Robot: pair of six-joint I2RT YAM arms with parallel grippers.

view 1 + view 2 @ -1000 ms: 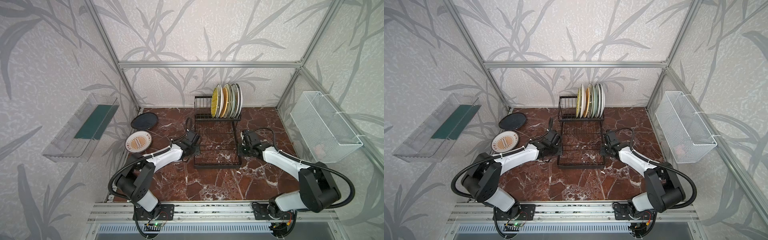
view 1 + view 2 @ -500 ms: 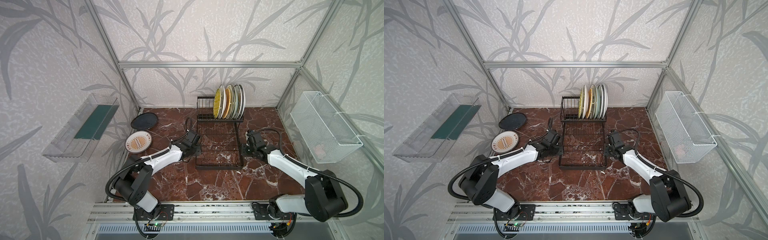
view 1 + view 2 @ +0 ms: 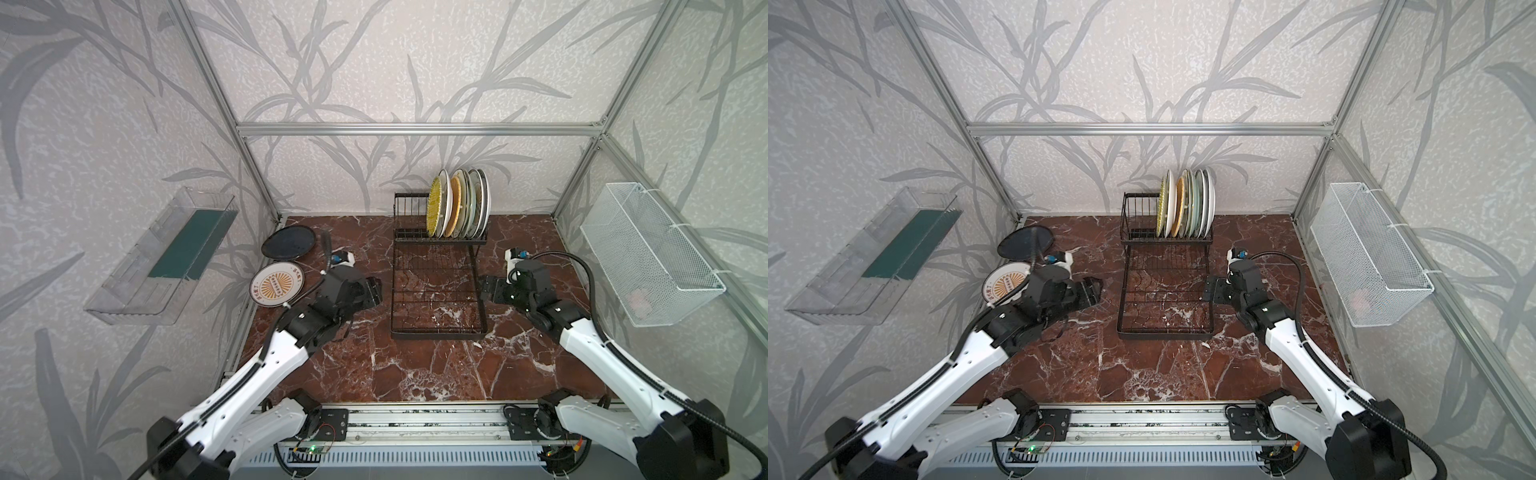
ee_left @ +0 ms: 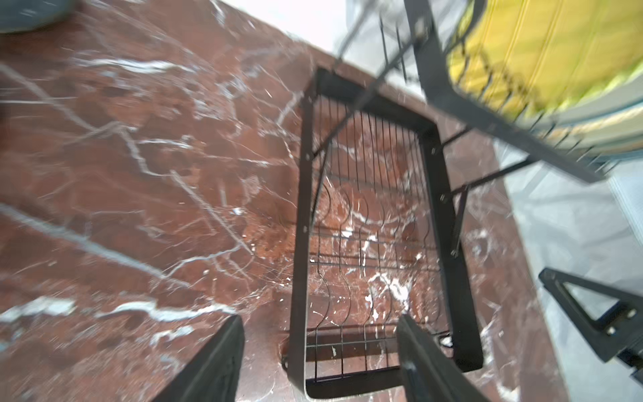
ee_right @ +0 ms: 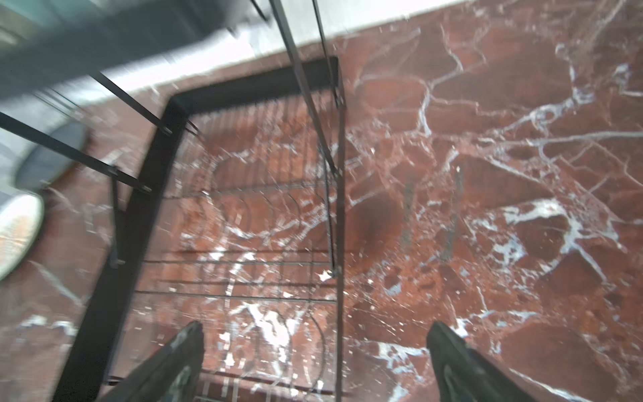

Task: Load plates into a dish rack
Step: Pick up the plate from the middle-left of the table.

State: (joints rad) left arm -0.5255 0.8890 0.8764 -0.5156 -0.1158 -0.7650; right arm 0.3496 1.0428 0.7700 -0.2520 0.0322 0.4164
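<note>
The black wire dish rack (image 3: 436,333) (image 3: 1163,333) stands mid-table, and several plates (image 3: 457,203) (image 3: 1185,203) stand on edge in its raised back section. A black plate (image 3: 289,242) (image 3: 1025,242) and a white sunburst plate (image 3: 276,284) (image 3: 1005,284) lie flat at the left wall. My left gripper (image 3: 376,291) (image 4: 320,318) is open just left of the rack's rim (image 4: 301,209), holding nothing. Just right of the rack, my right gripper (image 3: 486,289) (image 5: 316,325) is also open and empty.
A clear plastic bin (image 3: 166,257) hangs on the left wall. On the right wall hangs a white mesh basket (image 3: 648,253). Aluminium posts frame the cell, and the arms' base rail (image 3: 415,424) runs along the front edge of the marble table (image 3: 415,374).
Both grippers were shut at the rack's two sides and have opened, letting go of it. The rack shifted slightly to the right before they let go.
</note>
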